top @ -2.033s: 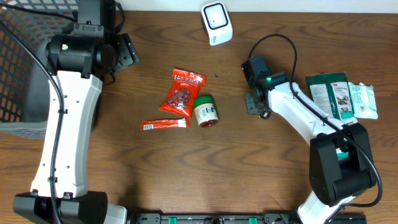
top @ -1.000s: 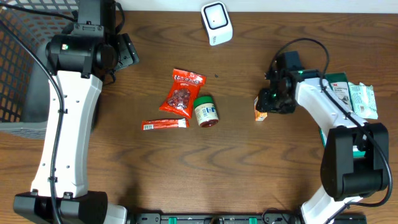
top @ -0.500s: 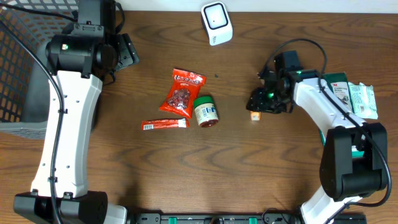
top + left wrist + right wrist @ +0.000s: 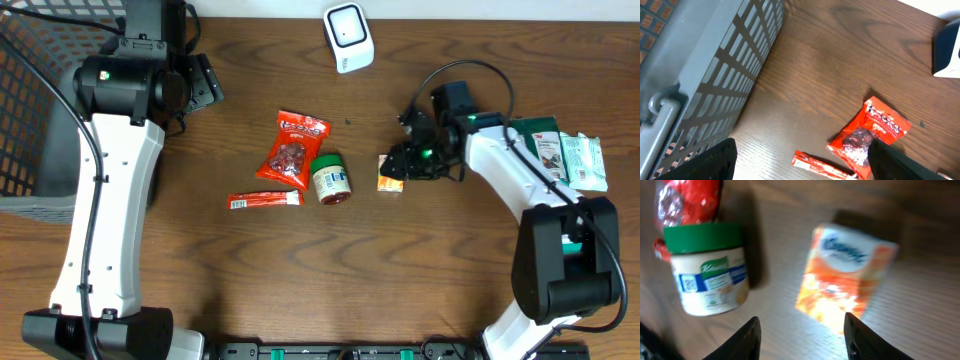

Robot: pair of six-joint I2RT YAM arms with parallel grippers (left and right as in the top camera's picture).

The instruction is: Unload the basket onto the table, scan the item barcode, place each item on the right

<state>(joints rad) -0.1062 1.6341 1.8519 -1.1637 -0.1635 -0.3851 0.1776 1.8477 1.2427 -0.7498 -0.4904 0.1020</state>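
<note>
1. Brown wood counter (image 4: 300,270), and the orange box (image 4: 389,174) sits on it, just right of centre in the overhead view.
2. The left pincer (image 4: 800,156) hangs at upper left, spread wide and empty, well apart from the box.
3. The right pincer (image 4: 802,325) is the near one: about half open, gripping nothing, with the box just beyond its tips, toward frame left.
4. The box's long axis runs roughly top to bottom. The white scanner (image 4: 348,38) waits at upper centre, so a fresh grasp looks needed first.
</note>
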